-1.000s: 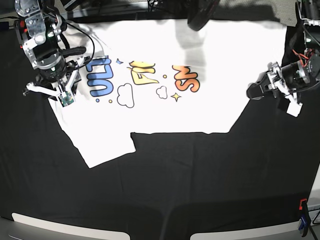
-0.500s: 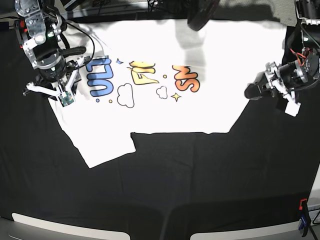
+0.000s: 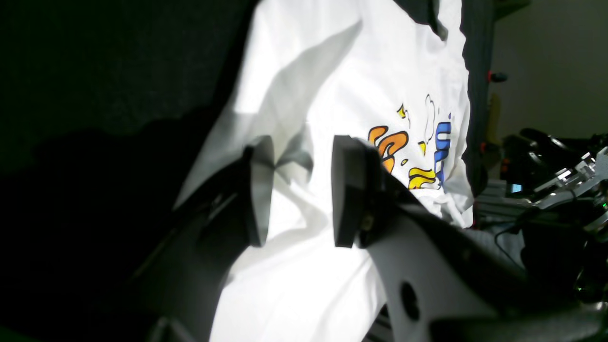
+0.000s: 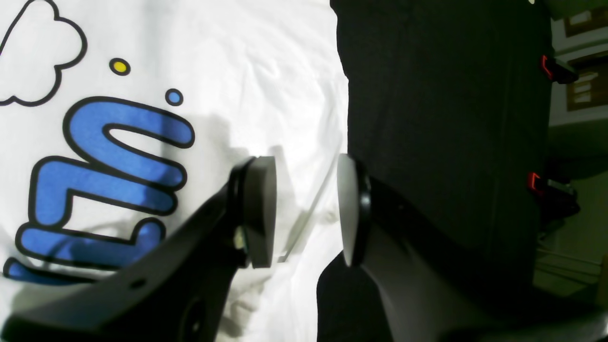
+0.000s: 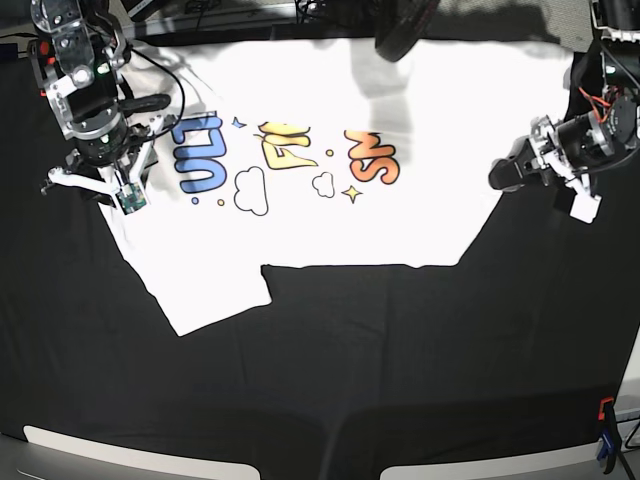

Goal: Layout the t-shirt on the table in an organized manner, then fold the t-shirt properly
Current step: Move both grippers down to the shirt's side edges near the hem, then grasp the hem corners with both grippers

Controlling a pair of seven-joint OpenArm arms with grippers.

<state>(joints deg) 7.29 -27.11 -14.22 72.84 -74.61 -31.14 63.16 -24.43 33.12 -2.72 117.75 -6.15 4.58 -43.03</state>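
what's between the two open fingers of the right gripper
In the right wrist view, the right gripper has only the t-shirt showing in its gap: white cloth with a fold line, near the shirt's edge against the black table. Nothing is pinched.

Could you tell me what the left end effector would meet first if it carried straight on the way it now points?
Most likely the t-shirt: the left end effector stands open over white cloth.

**A robotics lab bench**

This is looking like a robot test rig, not a home. Black cloth is covering the wide counter (image 5: 330, 360), with a blue and orange clamp (image 5: 605, 432) pinching it at the near edge. Two arms with exposed wiring are standing at either side. Behind, dim shapes that are probably cables and aluminium framing (image 3: 494, 202) are crowding the background.
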